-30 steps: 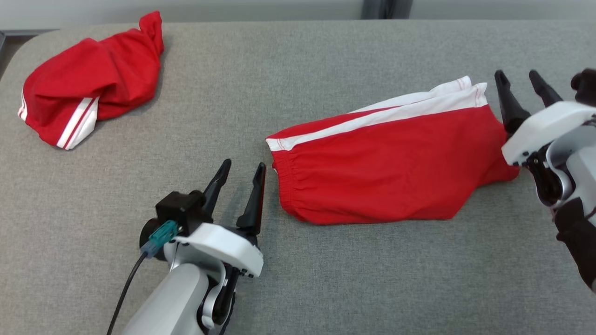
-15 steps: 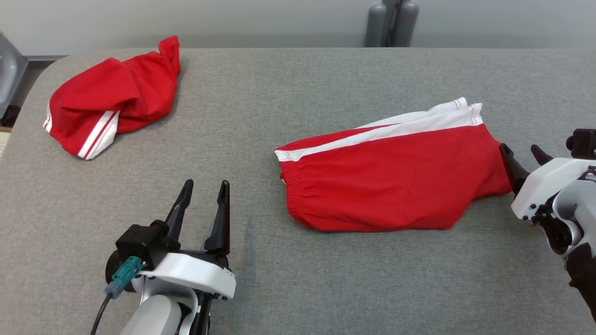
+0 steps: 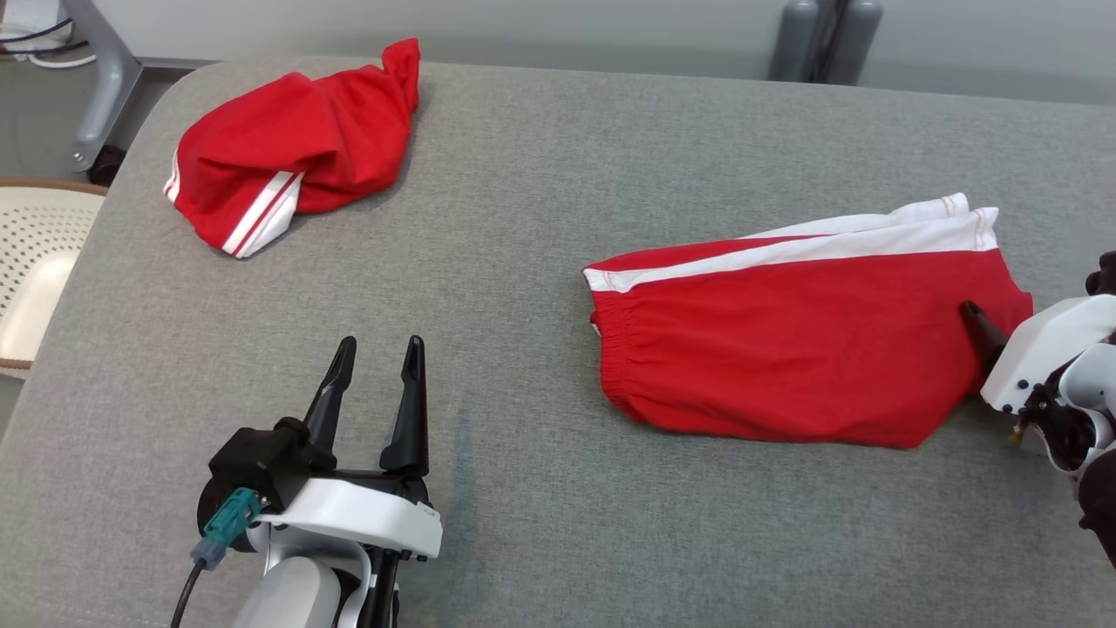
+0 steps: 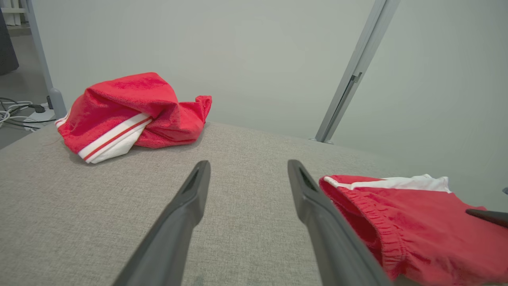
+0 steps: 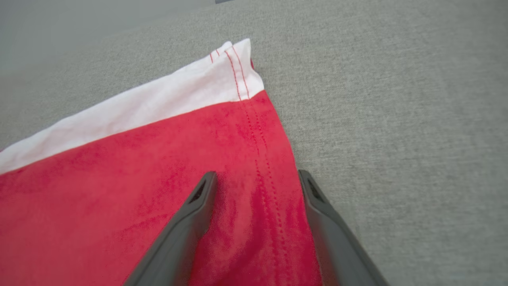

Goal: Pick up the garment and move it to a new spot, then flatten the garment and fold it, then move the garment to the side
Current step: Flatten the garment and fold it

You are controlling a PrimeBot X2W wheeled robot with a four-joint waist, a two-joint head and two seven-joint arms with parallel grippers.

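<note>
I see the folded red shorts with a white side stripe (image 3: 802,358) on the right half of the grey fabric bench (image 3: 523,218), long axis left to right, waistband toward the bare middle, hem edge straddled by my spread right end effector (image 5: 257,174), my left end effector (image 3: 381,342) likewise spread over bare bench.

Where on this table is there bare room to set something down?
Bare: the table between the crumpled garment and the folded shorts; also the near edge beside the left end effector. Crowded: the shorts' hem at the right end effector.
</note>
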